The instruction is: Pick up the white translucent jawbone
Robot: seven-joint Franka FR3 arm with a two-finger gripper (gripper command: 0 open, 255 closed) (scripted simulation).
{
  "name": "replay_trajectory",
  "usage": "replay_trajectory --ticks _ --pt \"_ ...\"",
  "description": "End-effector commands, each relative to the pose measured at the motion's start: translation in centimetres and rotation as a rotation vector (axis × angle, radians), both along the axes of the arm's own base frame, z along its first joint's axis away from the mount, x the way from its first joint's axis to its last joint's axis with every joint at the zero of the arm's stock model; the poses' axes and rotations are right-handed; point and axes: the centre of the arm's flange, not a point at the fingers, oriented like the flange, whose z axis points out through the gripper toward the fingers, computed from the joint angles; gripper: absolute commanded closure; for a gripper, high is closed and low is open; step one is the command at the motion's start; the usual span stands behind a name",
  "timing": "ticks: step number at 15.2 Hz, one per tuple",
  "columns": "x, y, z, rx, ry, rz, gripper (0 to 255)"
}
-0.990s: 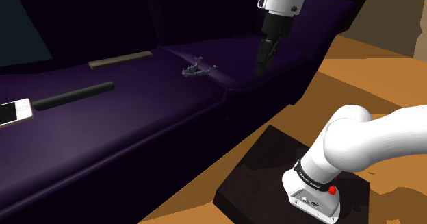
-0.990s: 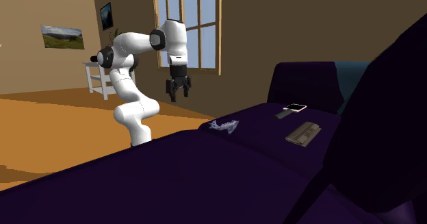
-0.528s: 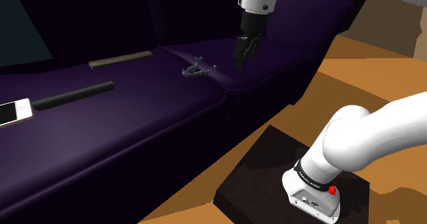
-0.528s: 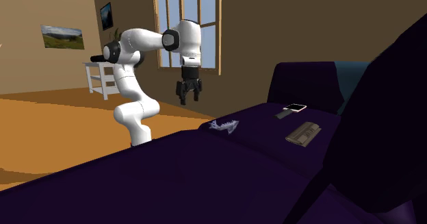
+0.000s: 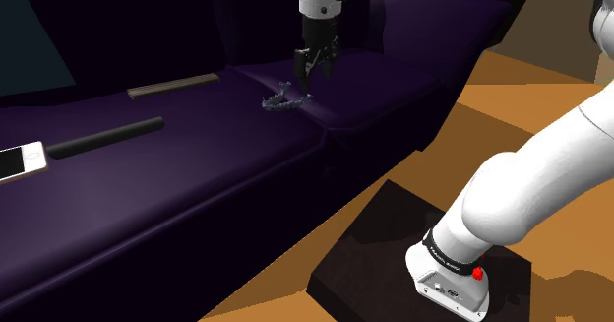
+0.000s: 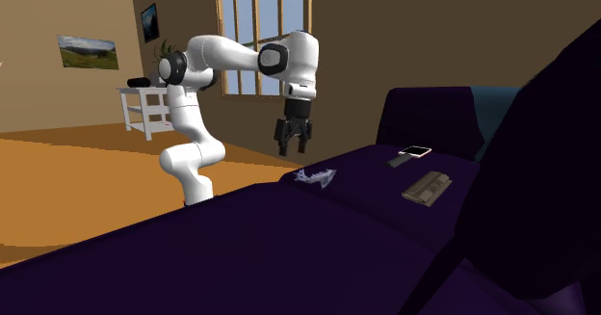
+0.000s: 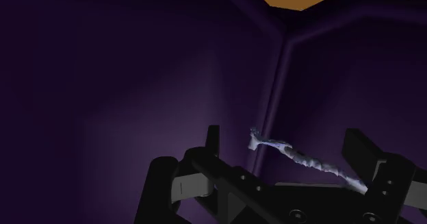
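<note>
Shoulder view: pincer [image 5: 317,66] hangs fingers-down over the seat of the dark purple sofa [image 5: 197,172]; the pale translucent jawbone [image 5: 285,100] lies on the seat by the seam between two cushions, just below the pincer and toward this view's left; no contact. Further along the seat toward the view's left: a flat brown slab [image 5: 172,85]; a black cylinder [image 5: 106,138]; a white phone [image 5: 20,161]. Dark stand [image 5: 384,241] at lower right.

Second exterior view: pincer [image 6: 292,144] is above the jawbone [image 6: 315,177] and a little to this view's left of it, clear of it; jawbone sits near the seat's front edge; phone [image 6: 415,151] and slab [image 6: 428,186] lie beyond, toward the view's right; window [image 6: 262,34] behind the arm.

Wrist view: pincer [image 7: 284,137] spread wide, its fingers [image 7: 213,142] well apart and pinching nothing; jawbone [image 7: 301,159] seen between them, lying on the cushion by the seam; neither finger touches it.
</note>
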Motion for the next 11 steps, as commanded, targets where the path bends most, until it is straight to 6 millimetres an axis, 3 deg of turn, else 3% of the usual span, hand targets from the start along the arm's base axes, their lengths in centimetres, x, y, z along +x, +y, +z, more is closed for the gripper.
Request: replay_trajectory --ticks 1,11 --pt "2.5 0.3 -0.4 -0.032 -0.002 -0.018 0" --pt "3.2 0.4 -4.5 -0.04 -0.002 -0.022 0"
